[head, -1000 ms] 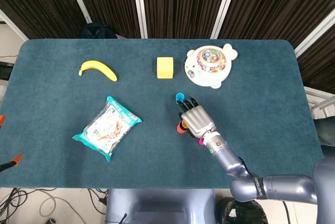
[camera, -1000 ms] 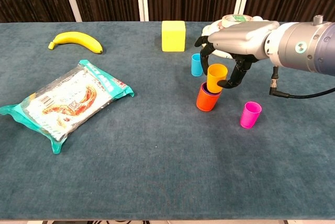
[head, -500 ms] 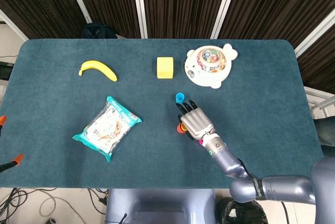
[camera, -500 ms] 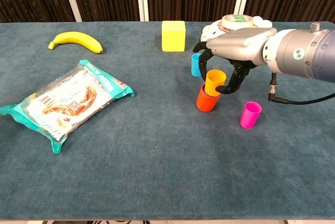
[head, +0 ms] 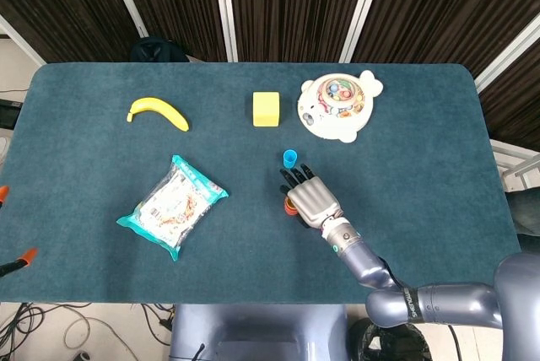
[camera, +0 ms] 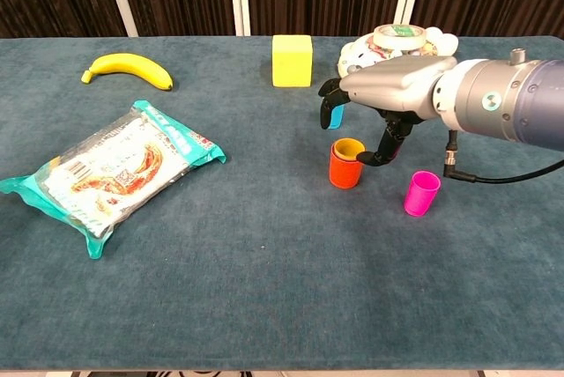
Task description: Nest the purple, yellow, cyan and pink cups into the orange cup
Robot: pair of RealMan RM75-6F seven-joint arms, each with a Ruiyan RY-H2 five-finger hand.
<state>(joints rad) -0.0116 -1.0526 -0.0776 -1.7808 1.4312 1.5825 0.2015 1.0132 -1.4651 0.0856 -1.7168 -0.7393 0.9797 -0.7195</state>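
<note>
The orange cup (camera: 345, 171) stands upright mid-table, with the yellow cup (camera: 349, 145) sunk into it so that only its rim shows. I cannot see the purple cup. My right hand (camera: 388, 88) hovers just above this stack, fingers spread and thumb curled down beside the orange cup's right side, holding nothing. The cyan cup (camera: 333, 118) stands just behind, partly hidden by the fingers. To the right stands the pink cup (camera: 421, 193), alone. In the head view the right hand (head: 310, 196) covers most of the orange cup (head: 288, 206), and the cyan cup (head: 290, 157) lies beyond the fingertips. The left hand's fingertips show at the far left edge of the head view.
A snack bag (camera: 110, 170) lies at the left and a banana (camera: 128, 70) at the far left back. A yellow block (camera: 292, 60) and a white round toy (camera: 392, 42) stand behind the cups.
The yellow cup has gone down from above the orange cup's rim to sit deep inside it. The right hand moved slightly left and down, and its fingers came off the cup.
</note>
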